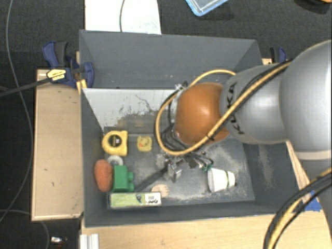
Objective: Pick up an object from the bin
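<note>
The grey arm stands highest, coming in from the right over the bin, with a round orange cover at its wrist and a yellow cable looped around that cover. Below the cover the end effector is low over the middle of the bin's floor. Whether it is wide or narrow cannot be told from this angle.

At the far left of the floor lies an orange-red oval thing, with a yellow tape measure above it. Just beside the oval thing stands a green block, and a small pale round piece sits between the block and the tape measure. Along the near wall lies a flat green box with a white label. Right of the tape measure is a small yellow thing. A dark thin rod runs aslant from the green block up toward the end effector and is the thing nearest to it. A small beige piece lies just below the rod. Farther right, a white cup lies on its side, near the end effector but apart from it.
</note>
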You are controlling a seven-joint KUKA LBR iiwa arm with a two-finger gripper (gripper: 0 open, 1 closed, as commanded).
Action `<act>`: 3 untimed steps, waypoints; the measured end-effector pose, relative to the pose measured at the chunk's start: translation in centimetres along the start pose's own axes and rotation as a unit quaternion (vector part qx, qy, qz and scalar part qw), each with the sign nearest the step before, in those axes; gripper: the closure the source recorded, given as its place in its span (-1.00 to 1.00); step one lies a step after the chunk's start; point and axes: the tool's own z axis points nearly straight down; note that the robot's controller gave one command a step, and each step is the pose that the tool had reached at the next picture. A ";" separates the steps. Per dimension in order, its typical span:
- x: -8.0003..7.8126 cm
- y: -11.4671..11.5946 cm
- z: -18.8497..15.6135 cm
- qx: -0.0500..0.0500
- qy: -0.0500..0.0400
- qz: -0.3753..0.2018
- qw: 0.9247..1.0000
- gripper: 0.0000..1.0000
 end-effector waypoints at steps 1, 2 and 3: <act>0.1 0.0 -2.3 0.000 0.001 0.003 1.000 1.00; -0.1 0.0 -4.6 0.001 -0.002 0.004 1.000 1.00; -0.1 0.0 -5.3 0.001 -0.004 0.006 1.000 1.00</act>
